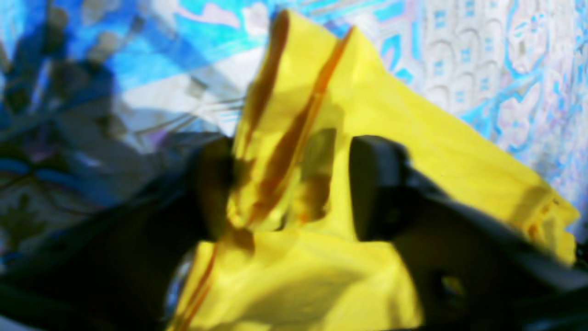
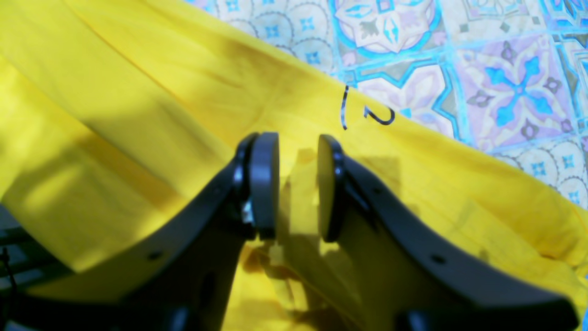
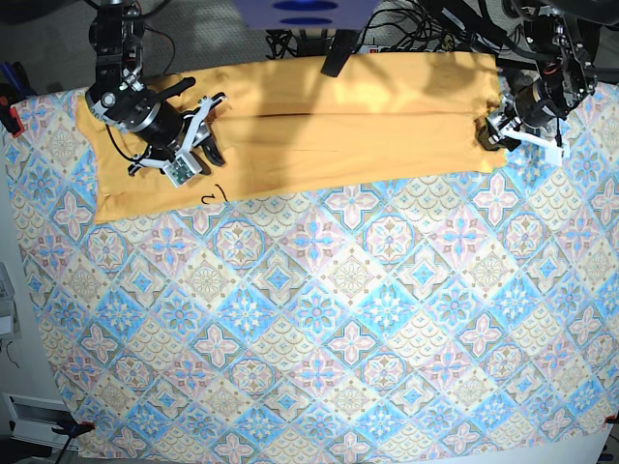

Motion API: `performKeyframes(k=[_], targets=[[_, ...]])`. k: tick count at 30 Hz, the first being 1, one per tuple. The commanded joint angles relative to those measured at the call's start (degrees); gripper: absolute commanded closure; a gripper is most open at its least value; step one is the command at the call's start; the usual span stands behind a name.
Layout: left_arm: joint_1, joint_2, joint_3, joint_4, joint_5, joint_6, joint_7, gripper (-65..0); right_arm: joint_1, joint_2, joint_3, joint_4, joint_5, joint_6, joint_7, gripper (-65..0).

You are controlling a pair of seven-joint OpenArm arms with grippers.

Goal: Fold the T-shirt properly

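- The T-shirt (image 3: 290, 130) lies as a long folded band across the far edge of the desk (image 3: 319, 319).
- Judging by this, a crosswise fold comes next, carrying one end over.
- Left hand (image 1: 294, 184) is closing on a bunched shirt end.
- Right hand (image 2: 297, 186) hovers slightly parted, holding nothing, just above the cloth.

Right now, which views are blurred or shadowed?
Left wrist: heavy blur all over, T-shirt fabric between the left gripper smeared. Right wrist: right gripper fairly crisp, its shadow on the cloth. Base: sharp, arm shadows across the shirt's top edge.
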Motion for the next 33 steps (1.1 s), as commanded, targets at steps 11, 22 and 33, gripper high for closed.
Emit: performKeyframes(k=[11,22,33], targets=[[-0.2,0.4,0.9,-0.2,-0.3,0.3,2.7,-11.6,0.0,0.5,0.3,0.9,0.9,0.1,1.3,-14.6],[-1.2,0.4,0.7,8.0,-0.4,0.2,2.4,-9.8,-0.1,0.5,0.3,1.1,0.9,0.1,1.3,-14.6],[-2.7,0.3,-2.9,13.4,-3.1,0.2,2.6,0.0,-0.2,0.5,0.4,1.5,0.9,0.1,1.3,-14.6]])
